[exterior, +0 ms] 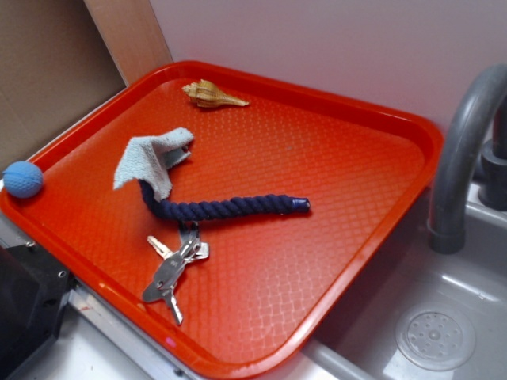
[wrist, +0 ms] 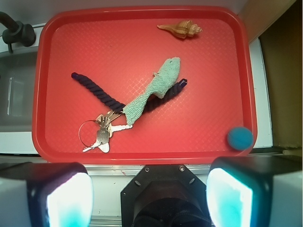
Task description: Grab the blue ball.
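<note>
The blue ball [exterior: 22, 180] is small, light blue and matte. It rests at the left corner of the red tray [exterior: 348, 119], against the rim. In the wrist view the ball [wrist: 240, 138] sits at the tray's [wrist: 142, 158] lower right corner, just above my right finger. My gripper [wrist: 149, 194] is open and empty, its two fingers [wrist: 61, 198] wide apart, hovering high over the tray's near edge. The gripper does not show in the exterior view.
On the tray lie a navy twisted rope [exterior: 226, 208], a pale green cloth [exterior: 150, 158] over one end of it, a bunch of keys [exterior: 174, 265] and a seashell [exterior: 212, 94]. A sink [exterior: 436, 317] with a grey faucet [exterior: 459, 150] is to the right.
</note>
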You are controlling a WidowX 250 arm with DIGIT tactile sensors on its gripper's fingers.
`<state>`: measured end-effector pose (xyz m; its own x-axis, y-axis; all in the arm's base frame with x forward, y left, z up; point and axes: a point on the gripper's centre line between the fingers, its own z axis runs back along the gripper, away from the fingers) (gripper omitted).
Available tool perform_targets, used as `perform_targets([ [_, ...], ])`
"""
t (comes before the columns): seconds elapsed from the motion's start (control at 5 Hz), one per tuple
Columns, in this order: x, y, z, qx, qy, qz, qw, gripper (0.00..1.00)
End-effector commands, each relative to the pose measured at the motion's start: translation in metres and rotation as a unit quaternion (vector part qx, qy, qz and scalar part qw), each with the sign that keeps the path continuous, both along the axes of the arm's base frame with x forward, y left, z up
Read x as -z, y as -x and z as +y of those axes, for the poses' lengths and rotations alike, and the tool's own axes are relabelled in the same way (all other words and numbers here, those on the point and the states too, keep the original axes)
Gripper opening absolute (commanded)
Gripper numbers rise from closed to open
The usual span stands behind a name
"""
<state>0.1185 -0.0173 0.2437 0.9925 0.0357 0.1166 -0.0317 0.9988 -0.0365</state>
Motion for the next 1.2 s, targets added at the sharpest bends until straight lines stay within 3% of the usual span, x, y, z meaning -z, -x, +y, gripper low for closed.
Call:
perform_targets([
  [0.0,0.000,0.000,0.000,0.000,0.000,0.000,1.000,1.00],
  [0.2,0.041,-0.015,0.047,-0.131,-0.103,-0.061,0.984,1.00],
  [0.4,0.073,-0.022,0.075,-0.252,-0.144,-0.069,0.954,1.00],
  [0.6,0.120,-0.007,0.106,-0.363,-0.175,-0.024,0.915,1.00],
  [0.8,0.141,0.002,0.118,-0.475,-0.167,0.000,0.864,1.00],
  [1.0,0.155,0.002,0.122,-0.457,-0.045,0.033,0.888,1.00],
])
